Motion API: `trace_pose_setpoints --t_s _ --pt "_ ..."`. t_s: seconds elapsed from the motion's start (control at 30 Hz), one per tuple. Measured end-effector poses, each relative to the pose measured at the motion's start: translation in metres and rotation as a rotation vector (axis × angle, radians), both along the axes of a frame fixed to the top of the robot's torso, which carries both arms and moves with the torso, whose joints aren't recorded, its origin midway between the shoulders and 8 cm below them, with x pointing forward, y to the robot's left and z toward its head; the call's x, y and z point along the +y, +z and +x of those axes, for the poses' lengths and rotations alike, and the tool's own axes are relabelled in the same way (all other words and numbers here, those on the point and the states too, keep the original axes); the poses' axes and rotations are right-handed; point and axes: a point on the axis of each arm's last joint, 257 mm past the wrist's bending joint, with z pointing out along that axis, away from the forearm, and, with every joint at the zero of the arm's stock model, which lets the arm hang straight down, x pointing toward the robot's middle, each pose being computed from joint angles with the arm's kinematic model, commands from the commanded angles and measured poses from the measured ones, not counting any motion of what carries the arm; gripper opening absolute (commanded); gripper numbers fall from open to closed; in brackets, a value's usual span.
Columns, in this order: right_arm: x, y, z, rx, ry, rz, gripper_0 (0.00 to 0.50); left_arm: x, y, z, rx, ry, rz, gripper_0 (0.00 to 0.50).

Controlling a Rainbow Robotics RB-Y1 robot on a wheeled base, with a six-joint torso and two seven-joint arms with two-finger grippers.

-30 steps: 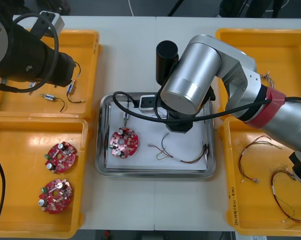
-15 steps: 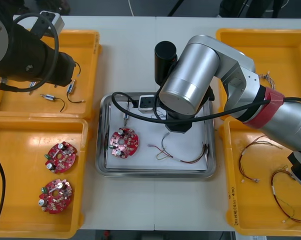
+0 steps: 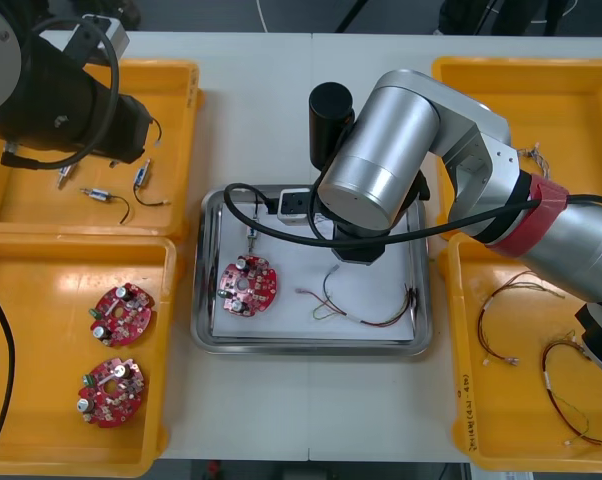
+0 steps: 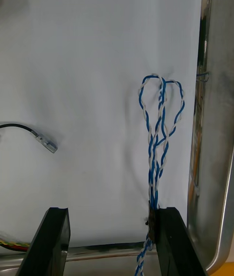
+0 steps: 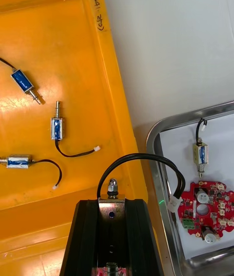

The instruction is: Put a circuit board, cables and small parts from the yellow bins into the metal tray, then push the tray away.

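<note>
Twisted blue and white cable lies on the white floor of the metal tray, close to a side wall, its looped end pointing away from the right gripper. That gripper hangs low over it, jaws wide apart, with the cable running along the inner face of one finger and nothing clamped. Also in the tray are a red circuit board, a small metal part just beyond it, and a red and yellow cable. The left gripper is parked over the far-left yellow bin, fingers closed on another small metal part.
</note>
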Motion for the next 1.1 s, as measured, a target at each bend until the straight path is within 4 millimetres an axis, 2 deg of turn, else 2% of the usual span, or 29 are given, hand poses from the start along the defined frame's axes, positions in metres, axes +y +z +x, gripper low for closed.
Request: trace_pose_setpoints --t_s 0.63,0.97,1.1 --pt "-0.007 0.008 0.010 -0.053 -0.013 -0.026 0.500 -0.003 0.002 0.000 0.000 -0.009 -0.005 0.002" --pt "-0.007 0.009 0.009 -0.053 -0.011 -0.030 0.500 -0.003 0.003 0.000 -0.001 -0.010 -0.006 0.003" --pt "-0.013 0.014 0.004 -0.044 -0.025 -0.047 0.500 -0.005 0.005 0.001 -0.004 -0.015 -0.008 0.001"
